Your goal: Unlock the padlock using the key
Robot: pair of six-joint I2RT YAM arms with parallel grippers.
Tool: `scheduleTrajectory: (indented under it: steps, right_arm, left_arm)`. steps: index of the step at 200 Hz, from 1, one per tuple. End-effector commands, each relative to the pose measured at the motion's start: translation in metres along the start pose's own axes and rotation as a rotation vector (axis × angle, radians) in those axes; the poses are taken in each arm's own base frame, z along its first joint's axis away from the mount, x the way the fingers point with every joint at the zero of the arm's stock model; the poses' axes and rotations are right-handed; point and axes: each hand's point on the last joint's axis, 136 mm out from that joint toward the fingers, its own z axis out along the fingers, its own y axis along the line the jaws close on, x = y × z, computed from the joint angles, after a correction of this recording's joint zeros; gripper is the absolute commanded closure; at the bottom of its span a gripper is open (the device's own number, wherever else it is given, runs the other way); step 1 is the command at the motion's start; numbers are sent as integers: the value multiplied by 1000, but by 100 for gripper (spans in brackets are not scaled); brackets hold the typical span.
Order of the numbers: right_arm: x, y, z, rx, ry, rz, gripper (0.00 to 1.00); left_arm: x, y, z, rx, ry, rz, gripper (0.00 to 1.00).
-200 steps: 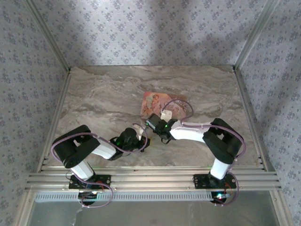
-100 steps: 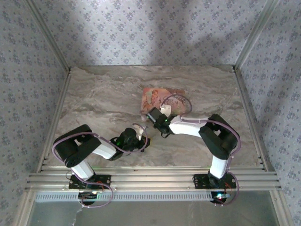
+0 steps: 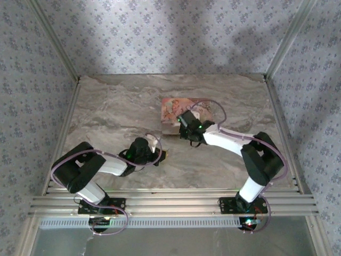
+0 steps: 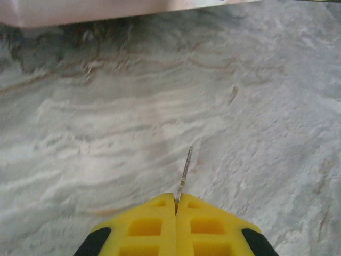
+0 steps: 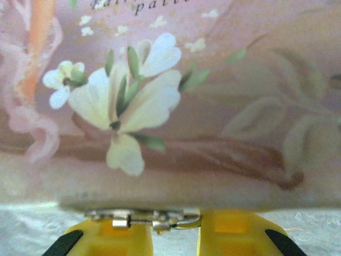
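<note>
Grey-veined, marble-look counter [image 3: 106,117] lies between walls papered in a small floral print, and a flat rectangular pink box [image 3: 173,109] printed with pale flowers sits just past its centre. Your left end effector [image 4: 176,200], its blocky yellow fingers clenched tight together, pinches the key [image 4: 185,170], whose thin straight metal blade pokes out toward 12 o'clock over the stone. Your right end effector [image 5: 176,226] is closed on the padlock [image 5: 144,216], a small silvery metal piece lodged between its yellow fingers, with the box's side just beside it at 12 o'clock.
</note>
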Motion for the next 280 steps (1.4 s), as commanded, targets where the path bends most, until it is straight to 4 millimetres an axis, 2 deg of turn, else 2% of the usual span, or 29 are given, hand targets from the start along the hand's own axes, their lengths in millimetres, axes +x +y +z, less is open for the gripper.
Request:
scheduleTrajectory:
  steps: [1, 40, 63, 123, 221, 247, 280]
  right_arm:
    - [-13, 21, -32, -140, 54, 6, 100]
    - [-16, 24, -48, -231, 120, 69, 100]
    - [-18, 25, -54, -279, 151, 112, 100]
    - [-28, 29, -64, -376, 198, 207, 100]
    - [-27, 37, -65, -443, 255, 256, 100]
    - [-27, 38, -67, -448, 259, 258, 100]
    - [-26, 38, -68, -450, 266, 258, 100]
  left_arm:
    - [-30, -21, 1, 82, -42, 68, 100]
    - [-56, -42, 7, 180, -92, 97, 100]
    - [-64, -49, 12, 217, -108, 114, 100]
    - [-68, -46, 26, 275, -145, 107, 100]
    - [-86, -40, 26, 295, -230, 88, 100]
    - [-88, -35, 27, 292, -240, 70, 100]
    - [-89, -37, 26, 316, -254, 65, 100]
